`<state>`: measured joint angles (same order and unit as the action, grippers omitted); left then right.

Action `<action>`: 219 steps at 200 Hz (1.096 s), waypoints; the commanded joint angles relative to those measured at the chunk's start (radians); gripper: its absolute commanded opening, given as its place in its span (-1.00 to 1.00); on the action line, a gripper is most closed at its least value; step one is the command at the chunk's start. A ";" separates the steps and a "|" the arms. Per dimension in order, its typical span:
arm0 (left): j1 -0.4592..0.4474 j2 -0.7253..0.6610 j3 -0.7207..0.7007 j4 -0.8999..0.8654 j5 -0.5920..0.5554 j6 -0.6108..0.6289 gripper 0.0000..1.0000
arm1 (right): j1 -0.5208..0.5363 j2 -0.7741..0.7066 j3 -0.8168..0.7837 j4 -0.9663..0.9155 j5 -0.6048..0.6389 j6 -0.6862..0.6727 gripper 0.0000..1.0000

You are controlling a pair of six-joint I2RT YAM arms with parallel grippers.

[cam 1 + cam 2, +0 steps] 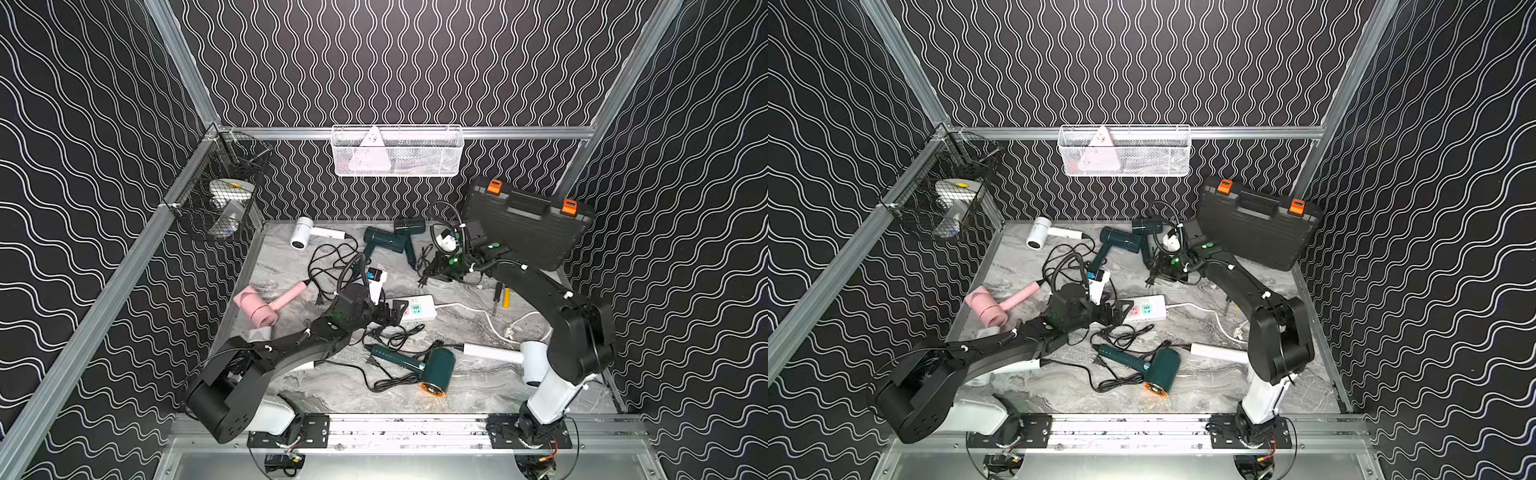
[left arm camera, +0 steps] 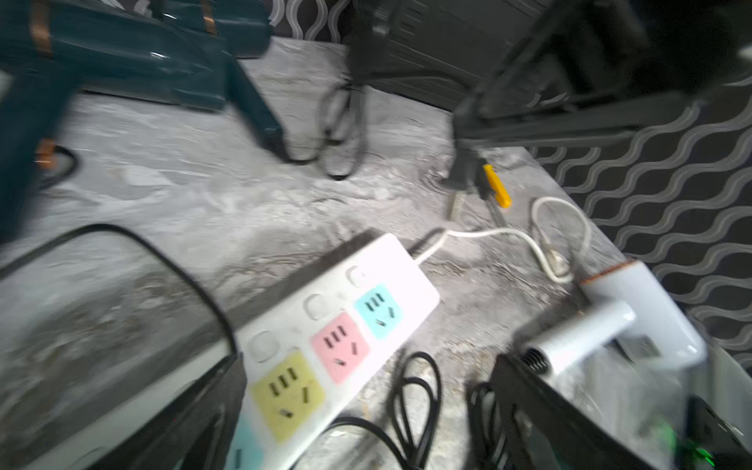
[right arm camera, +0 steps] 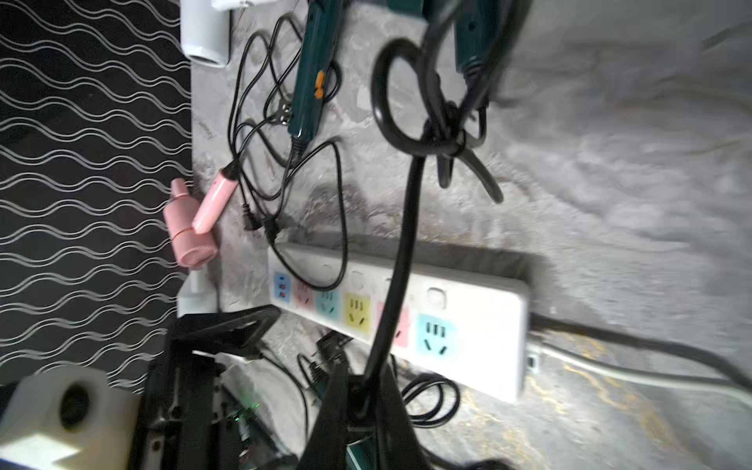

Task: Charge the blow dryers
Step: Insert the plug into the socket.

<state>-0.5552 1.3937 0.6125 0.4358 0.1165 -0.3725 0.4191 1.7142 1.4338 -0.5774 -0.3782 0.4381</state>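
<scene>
Black against the grey worktop point(image 1: 478, 395), the left arm bends low and the left tool point(image 1: 392, 311) hangs with fingers wide apart over the white power strip point(image 1: 419, 309). The right arm reaches toward the back, and the right tool point(image 3: 363, 384) is clamped on a black cord point(image 3: 402, 252). The blow dryers point(image 1: 436, 365) lie scattered around the strip.

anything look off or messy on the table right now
Black cords lie tangled across the table. The toolcase leans tilted in the far corner. No plug shows in the power strip. The right gripper is pinching a cord bundle that is knotted up.
</scene>
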 commanded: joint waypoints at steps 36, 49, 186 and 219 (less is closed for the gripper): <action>0.088 -0.048 -0.026 -0.069 -0.111 -0.103 0.98 | 0.018 -0.111 -0.198 0.245 0.304 -0.076 -1.00; 0.115 -0.045 -0.034 -0.063 -0.089 -0.123 0.98 | 0.030 -0.113 -0.251 0.297 0.302 -0.076 -1.00; 0.181 -0.053 -0.057 -0.061 -0.073 -0.180 0.98 | 0.297 -0.064 -0.410 0.495 0.570 0.007 -1.00; 0.184 -0.060 -0.061 -0.062 -0.078 -0.180 0.98 | 0.330 -0.031 -0.385 0.481 0.647 0.001 -1.00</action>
<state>-0.3756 1.3418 0.5545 0.3645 0.0486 -0.5472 0.7307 1.6661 1.0267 -0.1204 0.1753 0.4362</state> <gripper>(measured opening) 0.989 0.116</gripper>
